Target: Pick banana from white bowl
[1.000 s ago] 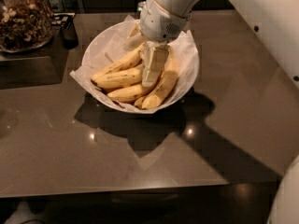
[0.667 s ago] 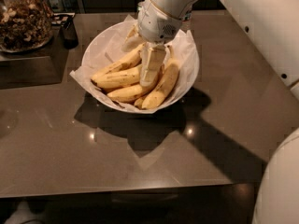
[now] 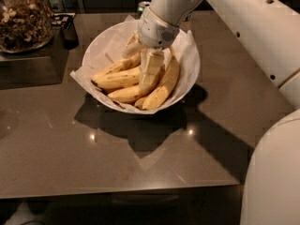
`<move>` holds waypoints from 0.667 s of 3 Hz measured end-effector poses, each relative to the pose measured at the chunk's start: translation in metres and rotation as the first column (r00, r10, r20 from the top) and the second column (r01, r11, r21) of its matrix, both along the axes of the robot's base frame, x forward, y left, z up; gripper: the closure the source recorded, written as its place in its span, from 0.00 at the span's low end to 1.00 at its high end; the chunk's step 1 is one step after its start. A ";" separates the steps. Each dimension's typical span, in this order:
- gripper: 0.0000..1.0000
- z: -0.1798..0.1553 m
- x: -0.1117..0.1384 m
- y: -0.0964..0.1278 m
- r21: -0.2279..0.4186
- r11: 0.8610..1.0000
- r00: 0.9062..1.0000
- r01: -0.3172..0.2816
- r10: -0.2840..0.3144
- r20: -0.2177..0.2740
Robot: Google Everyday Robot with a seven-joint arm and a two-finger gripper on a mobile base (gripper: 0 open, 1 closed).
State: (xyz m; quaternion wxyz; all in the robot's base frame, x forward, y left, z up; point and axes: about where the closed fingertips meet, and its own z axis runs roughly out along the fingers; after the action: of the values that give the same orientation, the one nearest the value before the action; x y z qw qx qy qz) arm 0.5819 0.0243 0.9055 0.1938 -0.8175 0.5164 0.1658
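The white bowl (image 3: 190, 74), lined with crumpled white paper, sits on the dark table at centre back and holds several yellow bananas. The long, thick, curved banana (image 3: 165, 84) with brown specks lies along the right side of the pile. My gripper (image 3: 143, 62) reaches down from the upper right into the bowl. It rests among the bananas, just left of the long banana and over the middle ones. Its wrist hides the back of the pile.
A glass jar of nuts (image 3: 23, 18) stands at the back left, with a small dark object (image 3: 69, 32) beside it. My white arm (image 3: 243, 27) crosses the upper right. The robot's white body (image 3: 276, 172) fills the lower right. The table's front edge (image 3: 117, 191) is near.
The gripper has stayed in the bowl and sunk slightly lower into the pile. The bananas have not visibly moved.
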 end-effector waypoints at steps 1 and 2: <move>0.49 -0.015 -0.006 -0.004 -0.003 1.000 0.999 0.013 -0.013 -0.045; 0.73 -0.018 -0.011 -0.007 -0.006 1.000 0.998 0.023 -0.023 -0.064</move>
State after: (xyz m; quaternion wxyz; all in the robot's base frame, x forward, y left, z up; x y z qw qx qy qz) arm 0.5713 0.0174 0.8877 0.1770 -0.8062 0.5322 0.1884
